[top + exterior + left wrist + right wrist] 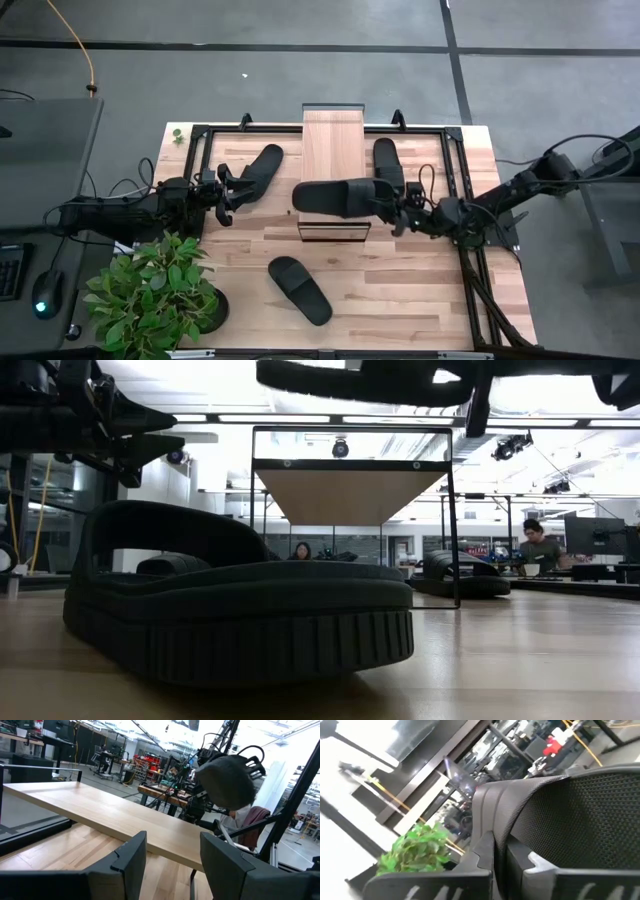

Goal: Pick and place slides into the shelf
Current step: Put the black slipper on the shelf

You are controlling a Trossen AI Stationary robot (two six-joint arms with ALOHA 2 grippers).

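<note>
The shelf (336,150), a light wood plank on a thin dark frame, stands at the table's far middle. My right gripper (395,210) is shut on one black slide (335,197) that lies crosswise above the plank; the low view shows it (370,380) over the shelf top (350,495). Three more slides rest sole-down on the table: one left of the shelf (262,165), one right of it (388,160), one near the front (300,290). My left gripper (228,195) stands open beside the left slide, touching nothing. My right gripper pinches the slide's rim (490,815) between its two shut fingers (480,862), at the end that points to the table's right. The fingers come about level from the table's right, along the slide. The slide is lifted clear, held out over the shelf's plank.
A potted plant (155,295) stands at the table's near left corner. A dark metal frame (455,160) runs around the table's far part and right side. Bare wood lies between the shelf and the near slide. People sit in the room beyond (540,545).
</note>
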